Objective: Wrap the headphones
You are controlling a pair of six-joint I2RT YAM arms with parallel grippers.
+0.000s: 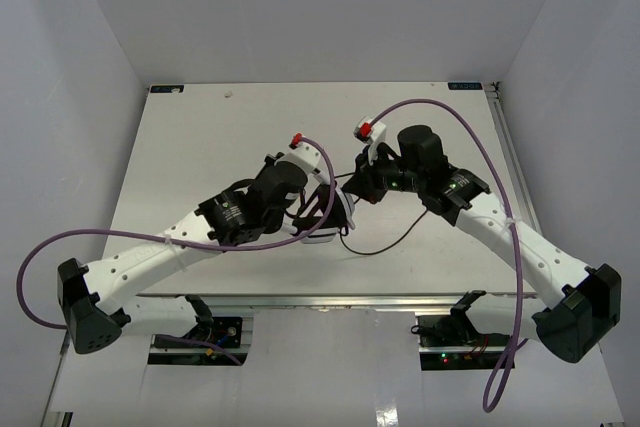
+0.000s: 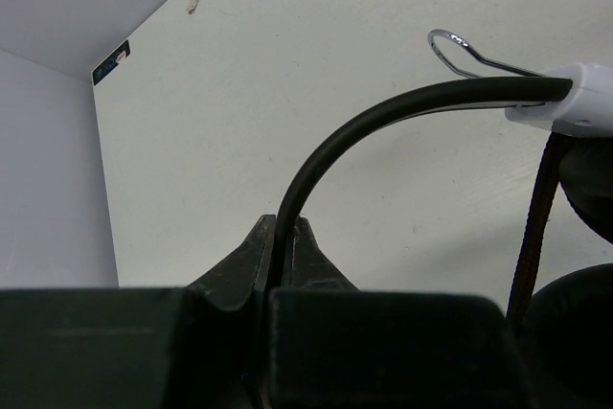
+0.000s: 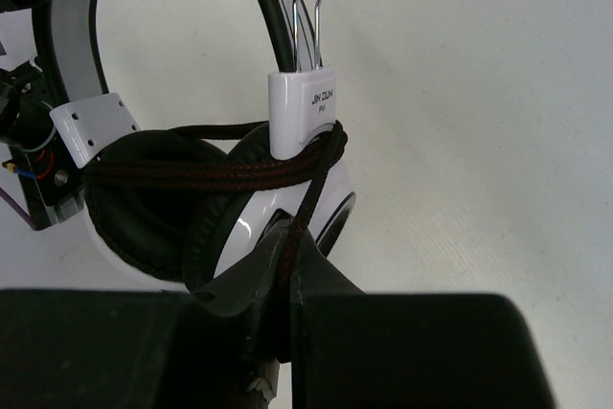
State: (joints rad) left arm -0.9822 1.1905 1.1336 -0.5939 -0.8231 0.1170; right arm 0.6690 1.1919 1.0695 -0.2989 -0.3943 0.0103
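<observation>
Headphones (image 1: 335, 209) are held up between my arms, above the middle of the table (image 1: 220, 137). I'm clamping the headband (image 2: 383, 107) with the left gripper (image 2: 284, 237) and pinching the cord (image 3: 192, 175) with the right gripper (image 3: 287, 241). Several turns are already lying across the cups (image 3: 153, 213), but a loose loop (image 1: 400, 245) is trailing, so I'm guessing wrapping's maybe halfway.

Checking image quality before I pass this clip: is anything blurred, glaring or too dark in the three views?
Top external: even light, soft shadows, sharp throughout; the headphones are mostly hidden. Left wrist: the left gripper is a dark, blurred mass; the headband beyond is sharp. Right wrist: the right gripper is likewise blurred; a highlight shows on the white ear cup.
</observation>
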